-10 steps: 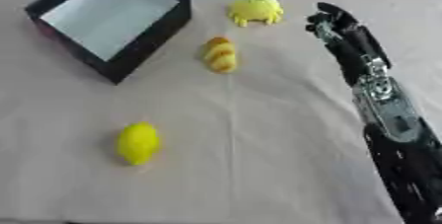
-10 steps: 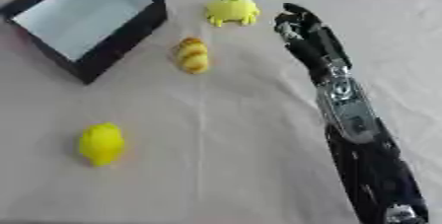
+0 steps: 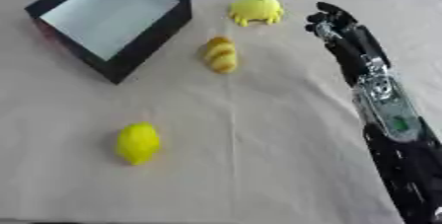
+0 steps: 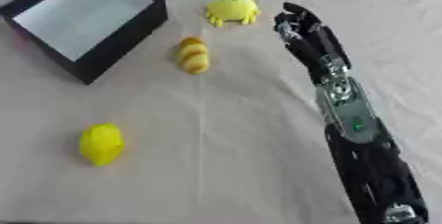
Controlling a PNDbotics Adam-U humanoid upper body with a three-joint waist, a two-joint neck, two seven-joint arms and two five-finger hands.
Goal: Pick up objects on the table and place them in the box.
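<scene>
Right hand (image 3: 332, 25) reaches far across the counter (image 3: 259, 168), fingers curled, empty. We note the yellow toy (image 3: 255, 8) just to its left, box (image 3: 112, 20) further left.

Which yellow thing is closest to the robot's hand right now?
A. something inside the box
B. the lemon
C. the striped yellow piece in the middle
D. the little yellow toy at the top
D: the right hand is stretched out just beside the yellow toy, while the striped piece and the lemon lie farther off.
</scene>
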